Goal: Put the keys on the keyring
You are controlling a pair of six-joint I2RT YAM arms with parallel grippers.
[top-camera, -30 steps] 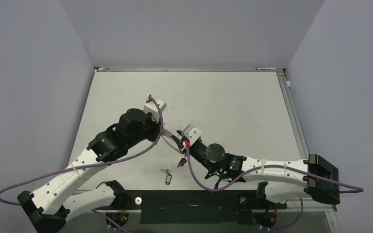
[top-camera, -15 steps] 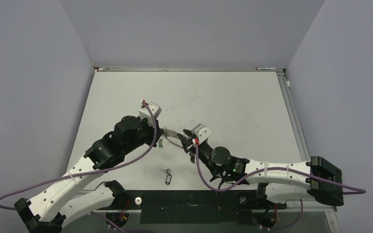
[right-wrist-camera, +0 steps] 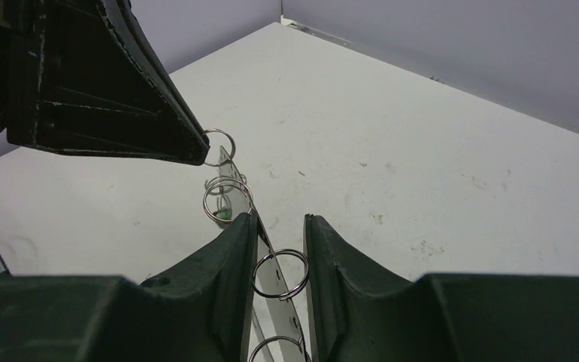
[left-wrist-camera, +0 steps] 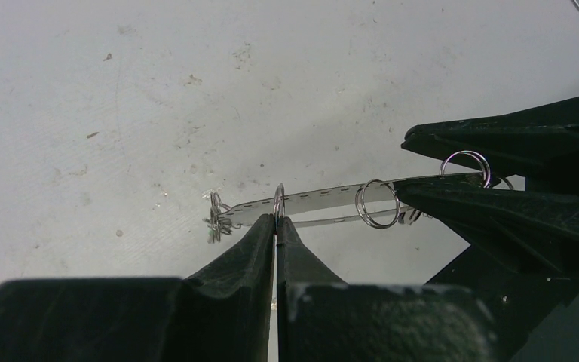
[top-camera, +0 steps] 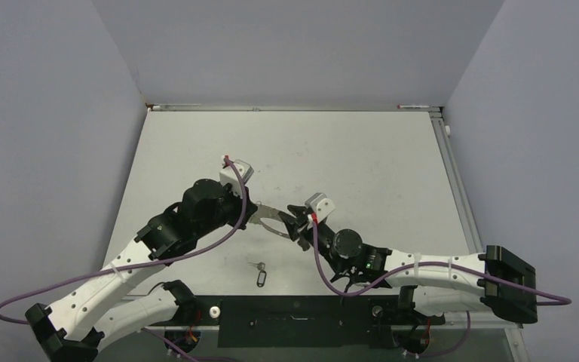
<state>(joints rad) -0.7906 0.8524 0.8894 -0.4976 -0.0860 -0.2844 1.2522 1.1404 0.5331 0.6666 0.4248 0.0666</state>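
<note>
Keyring strip [left-wrist-camera: 324, 197], a thin metal bar w/ several split rings, is held up btw both grippers. Left gripper [left-wrist-camera: 276, 220]: fingers pressed tight together, pinching one ring near the strip's end away from the right gripper. Right gripper [right-wrist-camera: 280, 220]: fingers part-spread, w/ the strip's other end and a ring sitting btw them. It looks clamped, but pad contact isn't clear. Loose key [top-camera: 256, 265] lies on the table [top-camera: 362, 158] on the arm-base side of the strip, well apart from it, w/ a dark loop [top-camera: 261, 278] just beside it. It's not on any ring yet.

Risks:
- The left grip is on thin wire at the very fingertips. Any twist or pull along the strip could let the ring slip out, and the strip would then swing from the right gripper or drop.
- If the arms pull apart, the bar may bend.
- Both grippers are busy, so nothing is free to fetch the key. Releasing either side leaves the strip dangling.

Views:
- Left wrist cam shows the ring pinch and a small tangle of rings [left-wrist-camera: 216, 215] at the strip's end. The top view can't resolve the rings.
- Right wrist cam shows a green bit [right-wrist-camera: 226, 215] behind the rings, unclear what.
- Only the top view shows the key.
</note>
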